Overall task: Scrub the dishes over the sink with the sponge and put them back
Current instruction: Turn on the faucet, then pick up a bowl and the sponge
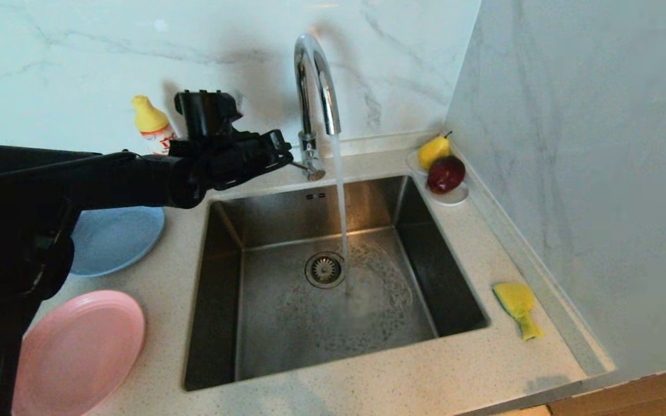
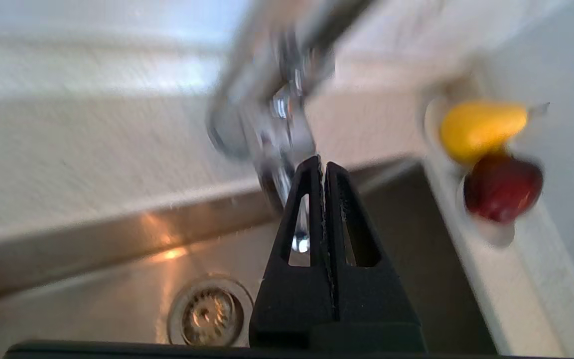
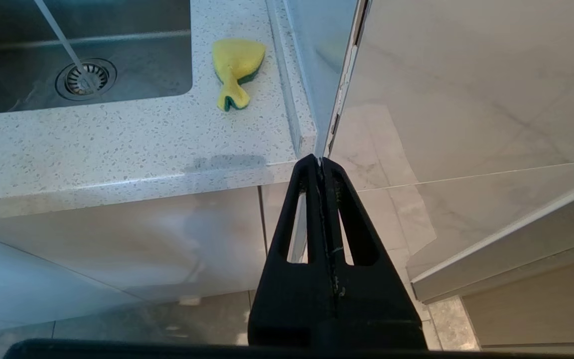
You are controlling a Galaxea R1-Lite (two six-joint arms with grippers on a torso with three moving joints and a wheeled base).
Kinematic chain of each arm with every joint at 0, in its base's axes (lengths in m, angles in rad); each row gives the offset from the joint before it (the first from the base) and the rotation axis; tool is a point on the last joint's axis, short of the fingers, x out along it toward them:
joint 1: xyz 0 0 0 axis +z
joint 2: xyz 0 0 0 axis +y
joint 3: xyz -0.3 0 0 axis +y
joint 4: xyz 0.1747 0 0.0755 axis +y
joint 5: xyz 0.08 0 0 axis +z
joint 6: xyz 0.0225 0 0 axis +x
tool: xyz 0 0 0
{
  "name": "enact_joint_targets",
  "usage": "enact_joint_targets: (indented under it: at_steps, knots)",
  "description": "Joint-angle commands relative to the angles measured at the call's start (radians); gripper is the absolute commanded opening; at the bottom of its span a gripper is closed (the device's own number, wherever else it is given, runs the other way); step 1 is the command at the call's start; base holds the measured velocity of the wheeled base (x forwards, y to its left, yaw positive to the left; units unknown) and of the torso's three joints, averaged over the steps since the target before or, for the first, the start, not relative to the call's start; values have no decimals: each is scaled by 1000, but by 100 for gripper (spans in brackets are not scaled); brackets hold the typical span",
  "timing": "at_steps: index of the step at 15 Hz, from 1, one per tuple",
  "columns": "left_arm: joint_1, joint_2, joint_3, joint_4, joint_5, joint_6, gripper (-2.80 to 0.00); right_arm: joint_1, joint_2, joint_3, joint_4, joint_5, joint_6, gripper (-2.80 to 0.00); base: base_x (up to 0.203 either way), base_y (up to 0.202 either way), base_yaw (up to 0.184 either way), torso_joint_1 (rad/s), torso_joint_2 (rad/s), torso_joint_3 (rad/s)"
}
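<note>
The steel sink (image 1: 217, 300) has its tap (image 1: 315, 75) running, and the water stream (image 1: 341, 208) falls beside the drain. My left gripper (image 1: 287, 151) is shut and empty, its tips close to the lever at the tap's base (image 2: 277, 114); whether they touch it is unclear. A blue plate (image 1: 116, 237) and a pink plate (image 1: 78, 352) lie on the counter left of the sink, partly hidden by my left arm. The bent yellow-green sponge (image 1: 518, 306) lies on the counter right of the sink. My right gripper (image 3: 321, 159) hangs shut higher than the counter's front corner, away from the sponge (image 3: 237, 65).
A white saucer (image 1: 454, 199) with a yellow pear (image 1: 434, 151) and a dark red apple (image 1: 446, 173) sits at the sink's far right corner. A bottle with a yellow cap (image 1: 152, 124) stands behind my left arm. A marble wall (image 1: 570, 173) bounds the counter on the right.
</note>
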Motion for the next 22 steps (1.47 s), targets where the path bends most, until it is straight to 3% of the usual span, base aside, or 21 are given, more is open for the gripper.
enact_joint_targets:
  at_steps: [1,5,10,12,16,19,22]
  knots:
    - [17,-66,-23,30,28,-6,-280,0,0,0,0,0,0,-280,0,0,0,0,0,0]
    - [22,-286,79,71,95,0,-280,0,0,0,0,0,0,-280,0,0,0,0,0,0]
    - [19,-660,334,139,293,130,-280,0,0,0,0,0,0,-280,0,0,0,0,0,0]
    - [19,-827,491,145,356,186,-280,0,0,-1,0,0,0,-280,0,0,0,0,0,0]
    - [23,-1111,744,152,493,242,-280,0,0,0,0,0,0,-280,0,0,0,0,0,0]
    - [59,-1304,890,162,557,252,-280,0,0,0,0,0,0,-280,0,0,0,0,0,0]
    - [157,-1520,1061,206,573,265,-280,0,0,0,0,0,0,-280,0,0,0,0,0,0]
